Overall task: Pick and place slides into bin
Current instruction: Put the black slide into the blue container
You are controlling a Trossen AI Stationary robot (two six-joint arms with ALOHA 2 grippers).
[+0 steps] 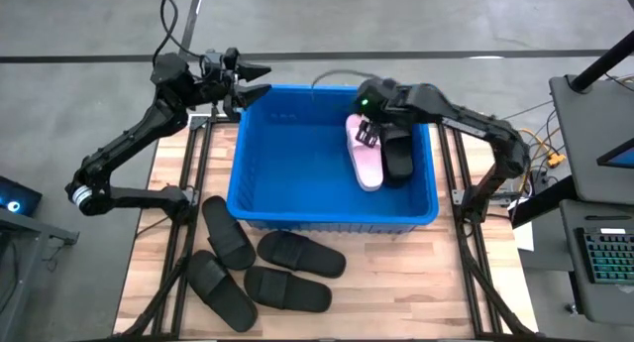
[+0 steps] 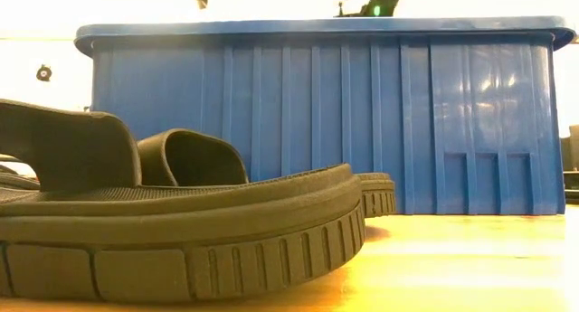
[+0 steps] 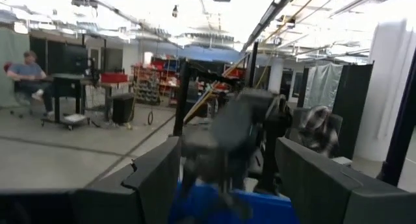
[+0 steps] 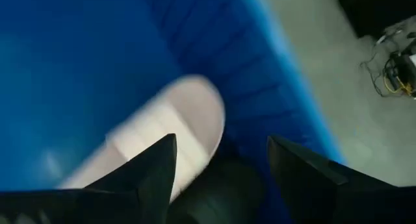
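High view: pale pink slide [image 1: 364,156], apparently matte.

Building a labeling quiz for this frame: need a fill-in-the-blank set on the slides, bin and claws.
1. The pale pink slide lies inside the ____ bin.
2. On the table in front of the bin lie ____ black slides.
3. The right claw hangs over the bin with its jaws ____.
4. The left claw waits near the bin's far ____ corner.

Missing words: blue; four; open; left
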